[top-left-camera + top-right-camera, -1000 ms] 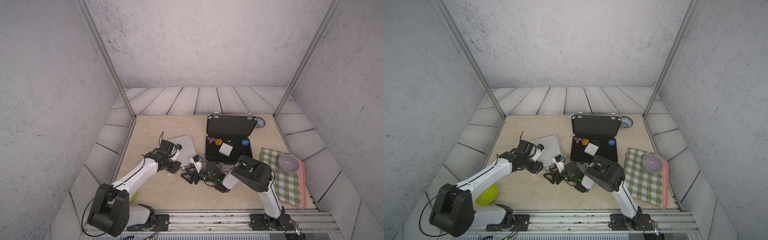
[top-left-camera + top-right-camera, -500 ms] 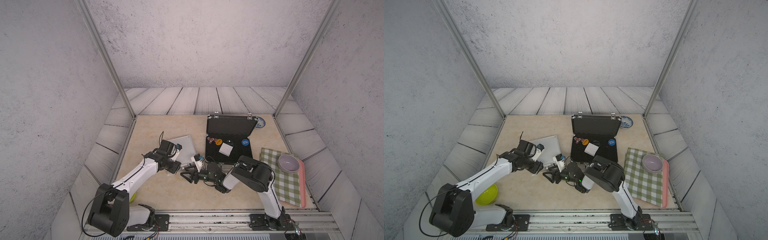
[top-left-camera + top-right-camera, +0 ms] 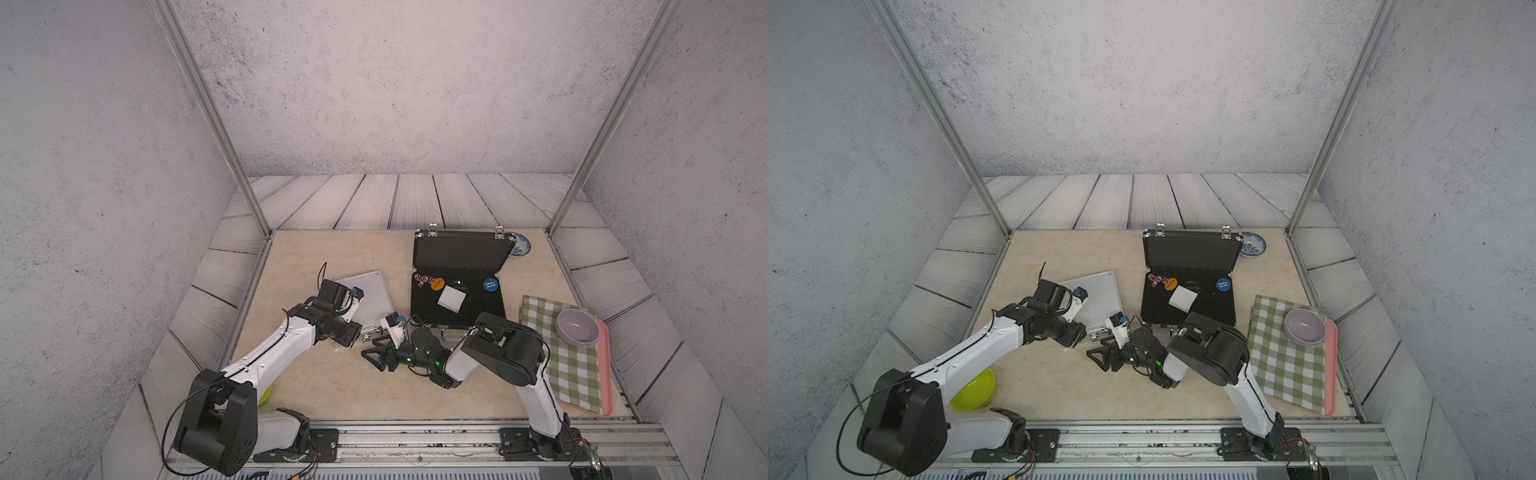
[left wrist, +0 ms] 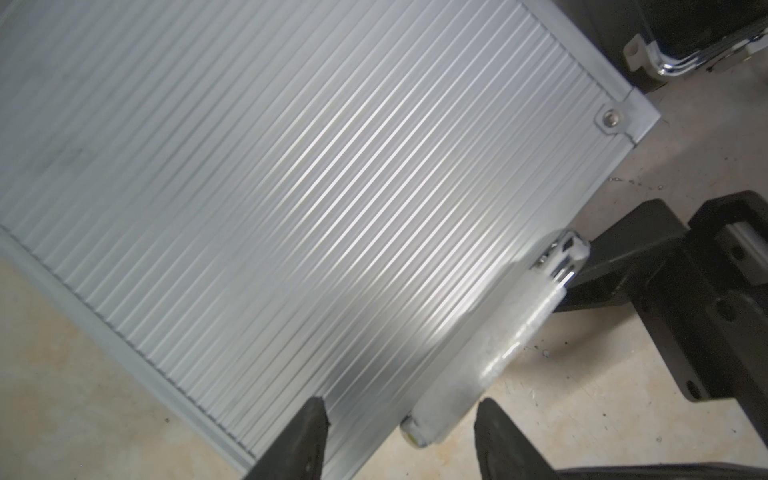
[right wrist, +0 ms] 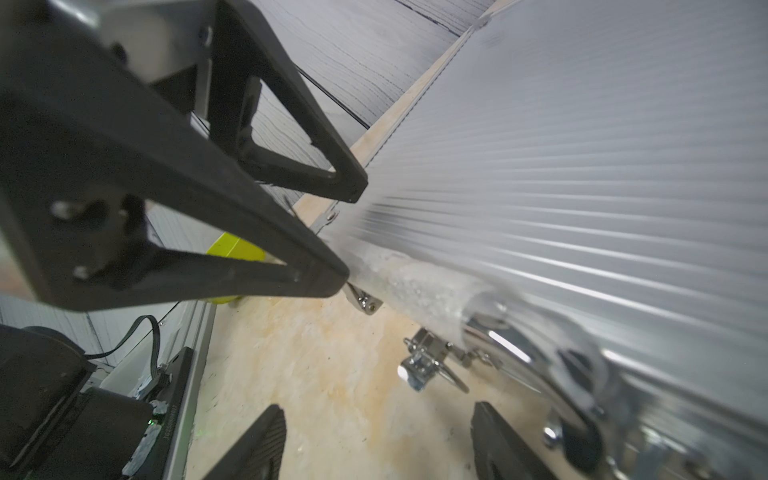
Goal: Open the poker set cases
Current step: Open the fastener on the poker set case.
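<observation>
The left claw (image 4: 398, 415) is spread and pinches nothing. It straddles the near end of the handle (image 4: 494, 349), with one finger (image 4: 309, 432) over the ribbed lid (image 4: 291, 199) of the silver case (image 3: 371, 296) and the other past the handle, over the table (image 4: 582, 415). Close beside it, the right claw (image 5: 376, 409) is also spread and empty, low over the table. A chrome latch (image 5: 422, 370) sits just ahead of its tips and looks flipped loose. Close by the right claw, the black case (image 3: 457, 253) already stands open, so the shut silver one is the job. I would first confirm both latches are free, since only one shows clearly. Then one claw should hook under the lid's front lip while the other pins the base, as a light case may slide or lift whole. The claws are crowded, so move one at a time.
</observation>
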